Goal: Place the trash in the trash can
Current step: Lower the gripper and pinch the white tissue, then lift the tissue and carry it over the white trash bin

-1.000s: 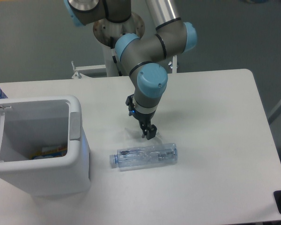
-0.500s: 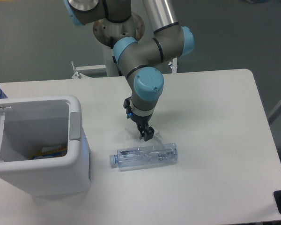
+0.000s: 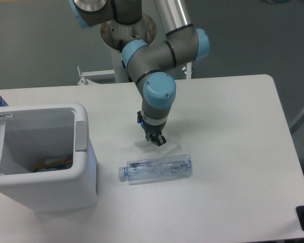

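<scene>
One trash can (image 3: pixel 40 162) sits at the table's (image 3: pixel 233 152) nine o'clock side, lid up, with a yellow-and-orange item (image 3: pixel 53 164) on its floor. One clear bottle (image 3: pixel 157 169) lies on its side near the table's centre, cap toward nine o'clock. The pincer (image 3: pixel 155 140) hangs just at the bottle's twelve o'clock, holding a thin clear plastic bag; I cannot tell how wide its fingers stand. Since half a second ago it has sunk slightly, while the bottle has not moved.
</scene>
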Controlling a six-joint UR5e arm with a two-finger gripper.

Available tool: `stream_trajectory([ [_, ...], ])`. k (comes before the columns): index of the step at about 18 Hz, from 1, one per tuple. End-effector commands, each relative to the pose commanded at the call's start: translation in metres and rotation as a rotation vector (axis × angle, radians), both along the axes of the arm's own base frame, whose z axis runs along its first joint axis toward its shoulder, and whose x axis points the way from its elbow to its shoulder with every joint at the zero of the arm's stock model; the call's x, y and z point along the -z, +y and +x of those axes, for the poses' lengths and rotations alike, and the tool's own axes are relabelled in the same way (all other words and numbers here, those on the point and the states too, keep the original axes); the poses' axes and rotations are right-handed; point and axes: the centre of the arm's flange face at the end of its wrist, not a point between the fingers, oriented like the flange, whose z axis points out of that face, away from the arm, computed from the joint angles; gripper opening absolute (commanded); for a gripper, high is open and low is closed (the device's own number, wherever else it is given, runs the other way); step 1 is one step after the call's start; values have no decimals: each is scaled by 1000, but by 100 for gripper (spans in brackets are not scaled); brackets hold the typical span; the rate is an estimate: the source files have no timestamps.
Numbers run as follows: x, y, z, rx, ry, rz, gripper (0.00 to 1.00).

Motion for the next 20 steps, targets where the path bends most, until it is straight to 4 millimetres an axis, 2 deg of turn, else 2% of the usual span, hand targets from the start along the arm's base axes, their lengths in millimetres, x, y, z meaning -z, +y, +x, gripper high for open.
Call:
stream_trajectory([
  [5,2,-12,6,-2,-8,-14,0],
  [8,-2,-20,-1,-24,-25,-27,0],
  [10,-15,-29,-9,-47,-29,-30,0],
  [13,-49,-36,-25,-80,-30,-19,0],
  [16,-85,-34,-36,-97,-38,-4,0],
  [20,-119,-29,-52,-196,-48,92,0],
])
